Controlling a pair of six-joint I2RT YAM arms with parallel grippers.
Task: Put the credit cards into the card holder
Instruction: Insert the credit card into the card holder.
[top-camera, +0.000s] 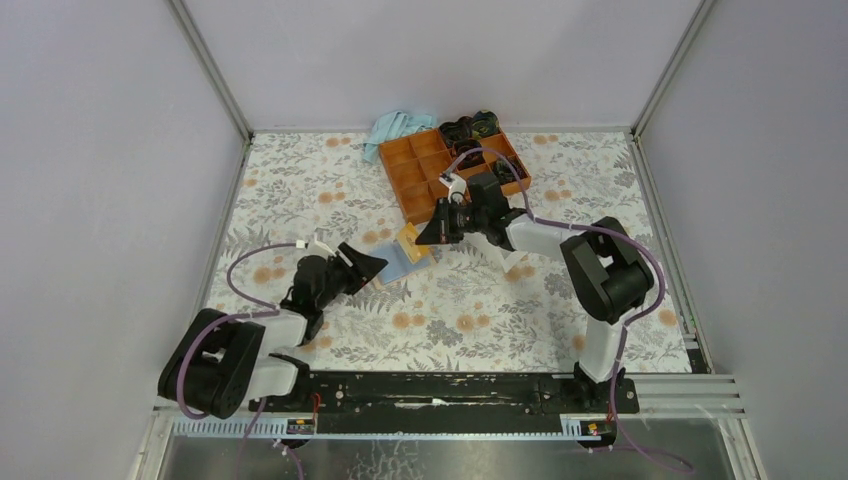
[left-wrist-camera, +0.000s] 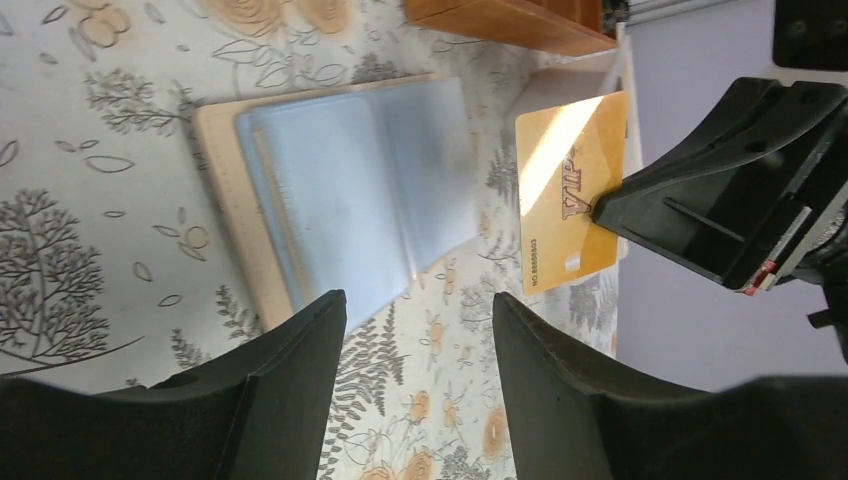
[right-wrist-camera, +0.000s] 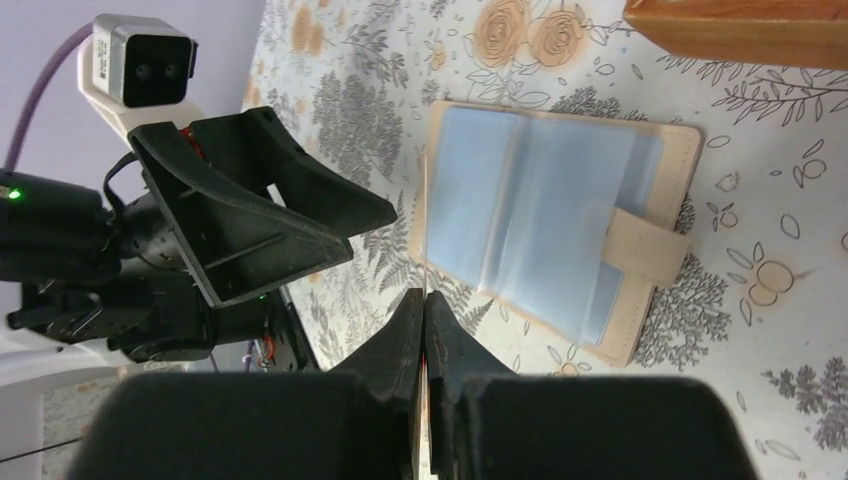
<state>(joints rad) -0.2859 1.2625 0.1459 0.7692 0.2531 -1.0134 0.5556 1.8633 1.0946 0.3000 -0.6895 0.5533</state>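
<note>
At the table's (top-camera: 500, 320) centre: right gripper (right-wrist-camera: 424, 300) pinches a gold card (left-wrist-camera: 570, 190) beside the open holder (right-wrist-camera: 655, 250); left gripper (left-wrist-camera: 420, 305) gapes empty. Align card edge with a sleeve (right-wrist-camera: 480, 200) mouth, then slide.

Bright, even light, with glare across the gold card (left-wrist-camera: 570, 190) and soft foreground blur.

Holder (left-wrist-camera: 350, 190) lies open at eleven o'clock; right gripper (left-wrist-camera: 598, 207) pinches card (left-wrist-camera: 565, 170) at two; left gripper (left-wrist-camera: 415, 312) gapes at six.
</note>
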